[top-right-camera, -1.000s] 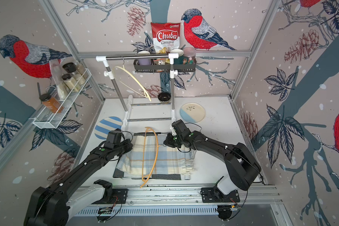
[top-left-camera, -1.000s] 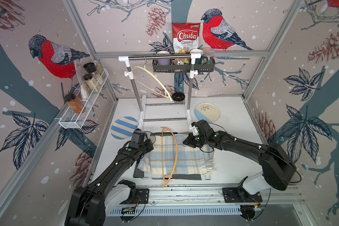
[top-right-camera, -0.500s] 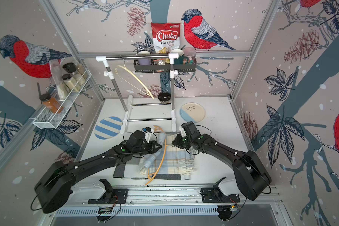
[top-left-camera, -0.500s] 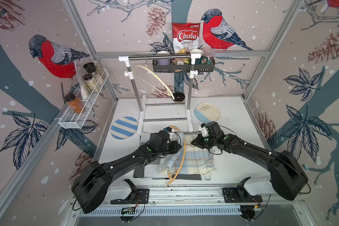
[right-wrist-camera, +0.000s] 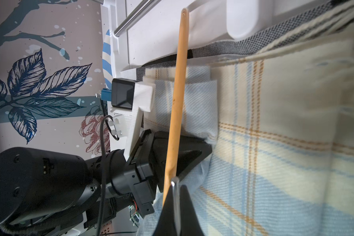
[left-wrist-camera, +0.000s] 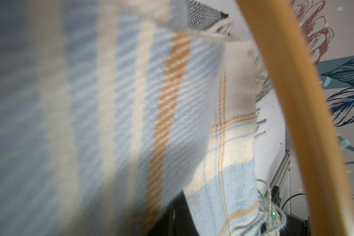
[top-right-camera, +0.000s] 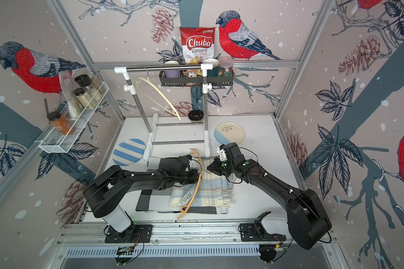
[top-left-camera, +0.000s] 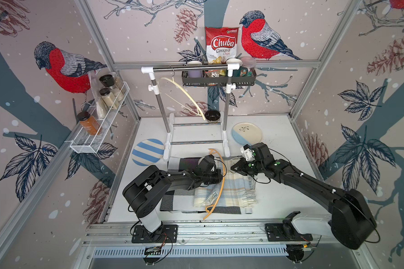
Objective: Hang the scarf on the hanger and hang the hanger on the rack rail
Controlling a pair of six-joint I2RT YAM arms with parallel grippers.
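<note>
A pale blue and cream plaid scarf (top-left-camera: 238, 186) (top-right-camera: 210, 186) lies on the table, its left end folded over to the right. An orange wooden hanger (top-left-camera: 222, 184) (top-right-camera: 196, 184) (right-wrist-camera: 178, 81) lies slanted across it. My right gripper (top-left-camera: 232, 168) (top-right-camera: 208, 167) (right-wrist-camera: 175, 183) is shut on the hanger's metal hook. My left gripper (top-left-camera: 219, 174) (top-right-camera: 197, 174) (right-wrist-camera: 206, 149) reaches under the hanger's bar, its fingers nearly together on a fold of the scarf. In the left wrist view the scarf (left-wrist-camera: 172, 102) hangs right before the lens beside the hanger (left-wrist-camera: 294, 102).
A grey checked cloth (top-left-camera: 173, 200) lies under the scarf. Behind stands a clothes rail (top-left-camera: 189, 68) with a cream hanger (top-left-camera: 187, 95) on it. A black bowl (top-left-camera: 212, 115), a blue and cream plate (top-left-camera: 247, 134) and a striped plate (top-left-camera: 148, 152) sit around its base.
My left arm swung right from the scarf's left edge, dragging that end over under the hanger. My right gripper shifted slightly right with the hook. The lifted bunch of scarf now lies flatter.
</note>
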